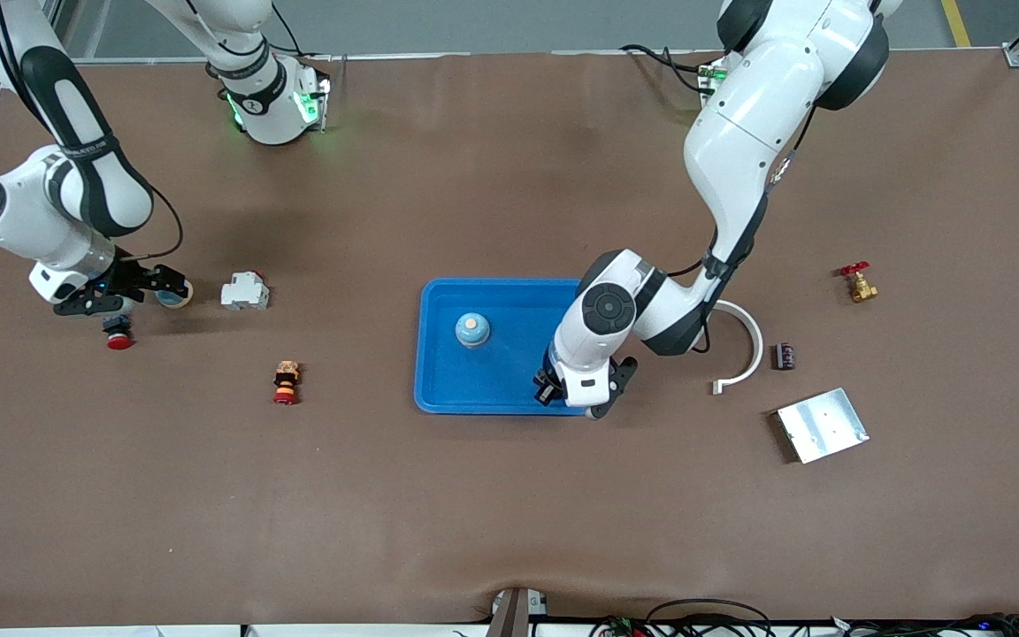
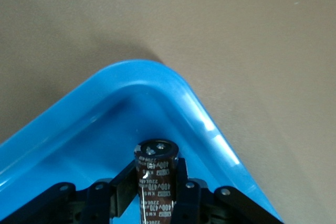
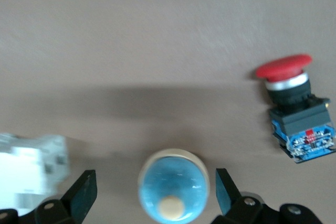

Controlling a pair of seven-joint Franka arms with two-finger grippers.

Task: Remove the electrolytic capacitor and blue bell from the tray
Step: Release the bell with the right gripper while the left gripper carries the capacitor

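Blue bell (image 3: 174,192) is seen set on the surface between the released fingers of the right hand (image 1: 134,287), off the tray (image 1: 439,389). At the tray's corner the capacitor (image 2: 156,177) is clenched by the left hand (image 1: 582,387); a rim snag could tip it loose.

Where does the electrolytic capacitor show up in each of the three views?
Front view: hidden under the left gripper, at the blue tray's corner nearest the camera, toward the left arm's end.
Left wrist view: the electrolytic capacitor, dark with white print, clamped between the shut fingers over the tray's rounded corner.
Right wrist view: not in it.
Shared landmark: the blue tray's rounded corner, in the front and left wrist views.
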